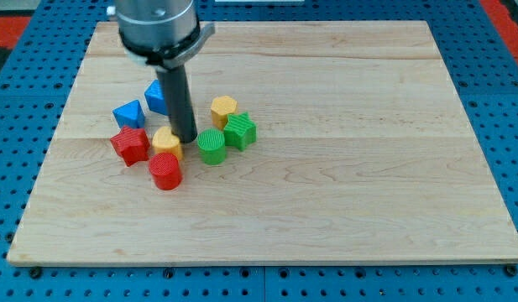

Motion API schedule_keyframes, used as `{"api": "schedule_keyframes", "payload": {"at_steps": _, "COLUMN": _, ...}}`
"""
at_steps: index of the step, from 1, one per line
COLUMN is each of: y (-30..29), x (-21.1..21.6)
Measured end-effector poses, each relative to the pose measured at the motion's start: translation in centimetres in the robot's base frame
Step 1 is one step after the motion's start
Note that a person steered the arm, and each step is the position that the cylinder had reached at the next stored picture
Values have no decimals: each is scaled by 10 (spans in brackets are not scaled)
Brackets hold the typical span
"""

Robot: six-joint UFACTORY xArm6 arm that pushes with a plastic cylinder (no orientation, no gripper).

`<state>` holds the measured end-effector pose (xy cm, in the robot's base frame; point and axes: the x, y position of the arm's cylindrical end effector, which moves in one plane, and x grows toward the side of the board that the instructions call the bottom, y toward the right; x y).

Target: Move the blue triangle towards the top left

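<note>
The blue triangle [129, 113] lies on the wooden board [326, 168] at the view's left, just above a red star [130, 145]. A second blue block [155, 97] sits up and to its right, partly hidden behind my rod. My tip [186, 138] touches the board in the middle of the cluster, to the right of the blue triangle by about one block's width, next to a yellow block [167, 142].
A red cylinder [166, 171] lies below the yellow block. A green cylinder [211, 146], a green star-like block [240, 131] and a yellow hexagon [224, 109] lie right of my tip. The board rests on a blue pegboard [15, 126].
</note>
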<state>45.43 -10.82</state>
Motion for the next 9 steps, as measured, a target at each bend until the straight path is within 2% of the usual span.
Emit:
{"api": "schedule_keyframes", "payload": {"at_steps": 2, "y": -63, "x": -3}}
{"api": "schedule_keyframes", "payload": {"at_steps": 4, "y": -64, "x": -61}}
{"api": "schedule_keyframes", "payload": {"at_steps": 6, "y": -42, "x": -91}}
{"api": "schedule_keyframes", "payload": {"at_steps": 7, "y": -71, "x": -101}}
{"api": "schedule_keyframes", "payload": {"at_steps": 8, "y": -89, "x": -86}}
{"api": "schedule_keyframes", "payload": {"at_steps": 9, "y": -132, "x": -80}}
